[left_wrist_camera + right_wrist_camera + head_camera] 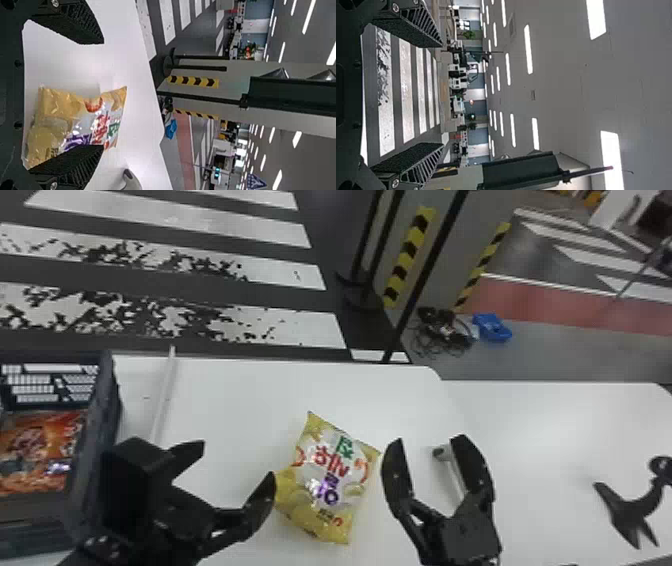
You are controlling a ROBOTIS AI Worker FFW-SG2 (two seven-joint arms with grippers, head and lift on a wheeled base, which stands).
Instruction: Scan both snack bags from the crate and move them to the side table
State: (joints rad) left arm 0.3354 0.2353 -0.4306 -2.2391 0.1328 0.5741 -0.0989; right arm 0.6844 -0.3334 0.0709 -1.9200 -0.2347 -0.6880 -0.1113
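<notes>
1. Where the head view centres, the yellow bag (327, 480) lies printed side up on the counter (225, 390).
2. Either side of it, the left hand (237, 462) and right hand (429, 440) are both spread wide, gripping nothing.
3. A shallow pinch on its slick, puffy film could slip; uneven contact could spin it away.
4. Swinging the right hand could knock the grey rod (442, 452) beside it.
5. At far left, the red bag (37, 455) sits in the crate (107, 410), whose walls could catch fingers.
</notes>
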